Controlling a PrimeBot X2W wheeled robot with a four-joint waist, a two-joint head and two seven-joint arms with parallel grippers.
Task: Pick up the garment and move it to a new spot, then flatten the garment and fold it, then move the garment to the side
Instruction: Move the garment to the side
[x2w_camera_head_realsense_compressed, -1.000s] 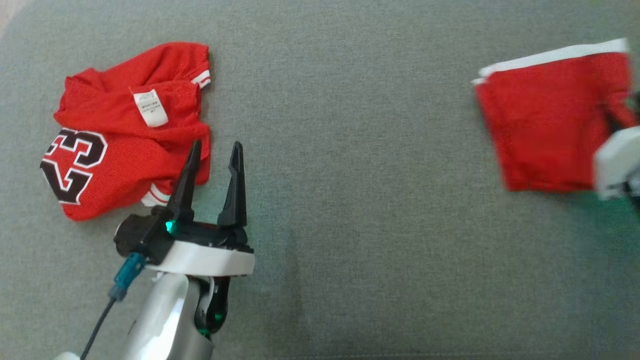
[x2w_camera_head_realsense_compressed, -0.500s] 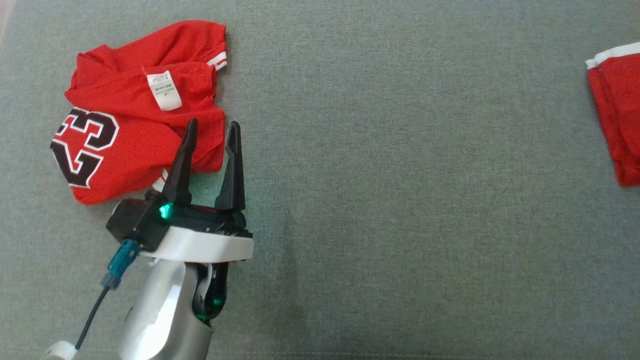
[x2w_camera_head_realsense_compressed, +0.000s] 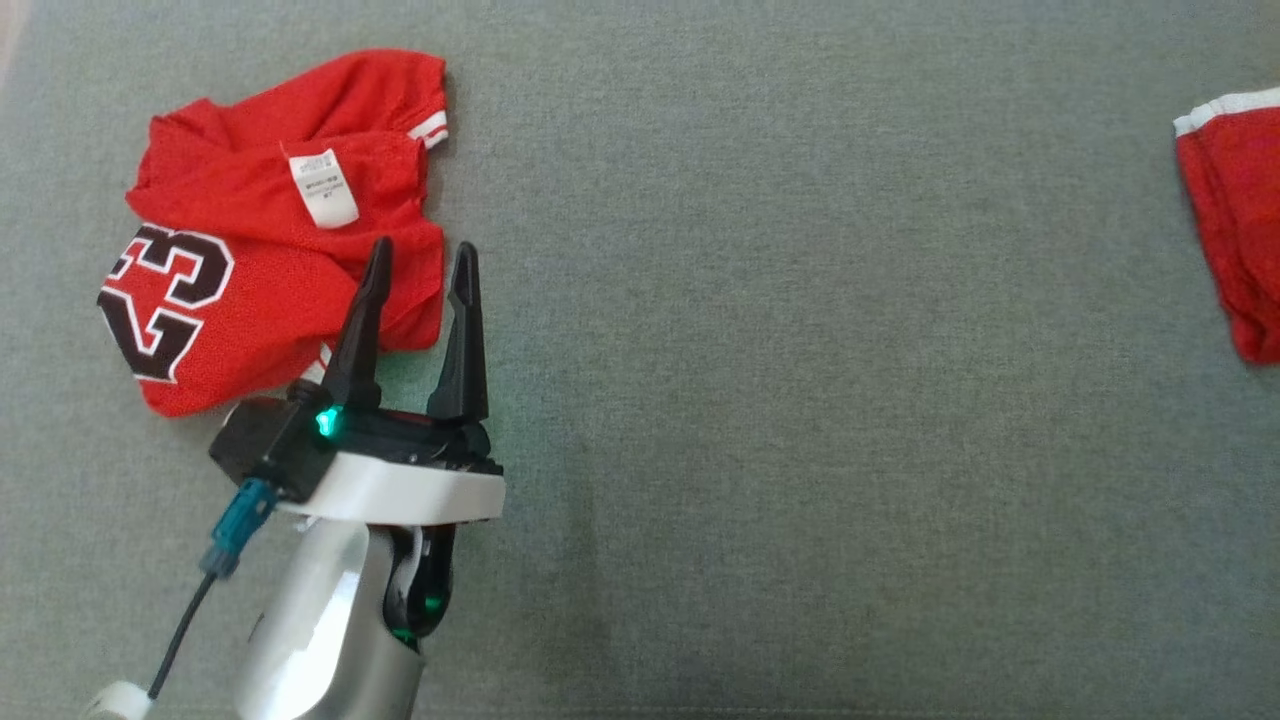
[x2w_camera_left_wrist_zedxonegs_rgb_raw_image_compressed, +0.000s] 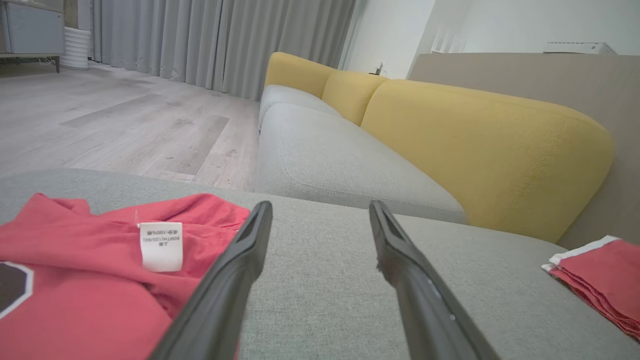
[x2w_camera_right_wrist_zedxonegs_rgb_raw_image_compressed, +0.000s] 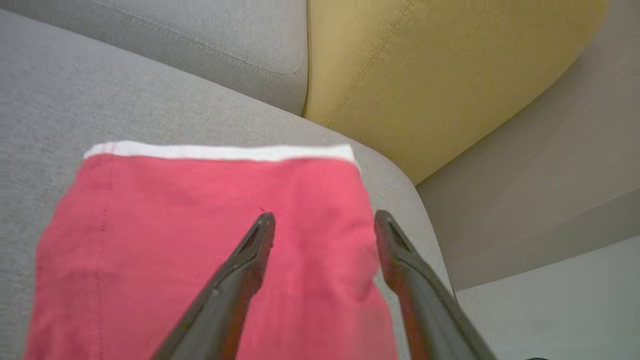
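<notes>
A folded red garment (x2w_camera_head_realsense_compressed: 1235, 220) with a white band lies flat at the far right edge of the grey cushion (x2w_camera_head_realsense_compressed: 800, 400). In the right wrist view my right gripper (x2w_camera_right_wrist_zedxonegs_rgb_raw_image_compressed: 325, 215) hovers open just above the folded garment (x2w_camera_right_wrist_zedxonegs_rgb_raw_image_compressed: 175, 240), nothing between its fingers. A crumpled red jersey (x2w_camera_head_realsense_compressed: 260, 260) with a black "23" and a white label lies at the left. My left gripper (x2w_camera_head_realsense_compressed: 422, 250) stands open at the jersey's right edge, its left finger over the cloth. The left wrist view shows this gripper (x2w_camera_left_wrist_zedxonegs_rgb_raw_image_compressed: 320, 205), the jersey (x2w_camera_left_wrist_zedxonegs_rgb_raw_image_compressed: 75, 280) and the folded garment (x2w_camera_left_wrist_zedxonegs_rgb_raw_image_compressed: 600, 275).
Yellow backrest cushions (x2w_camera_left_wrist_zedxonegs_rgb_raw_image_compressed: 475, 145) rise behind the grey seat. Past the folded garment the cushion's rounded corner (x2w_camera_right_wrist_zedxonegs_rgb_raw_image_compressed: 400, 185) drops off to a beige panel. A second grey seat (x2w_camera_left_wrist_zedxonegs_rgb_raw_image_compressed: 325, 155) and wooden floor (x2w_camera_left_wrist_zedxonegs_rgb_raw_image_compressed: 125, 125) lie beyond the jersey.
The folded garment slid further right, and the pale right forearm left the head view. The right gripper's jaws now stand apart over it. The left arm stayed put.
</notes>
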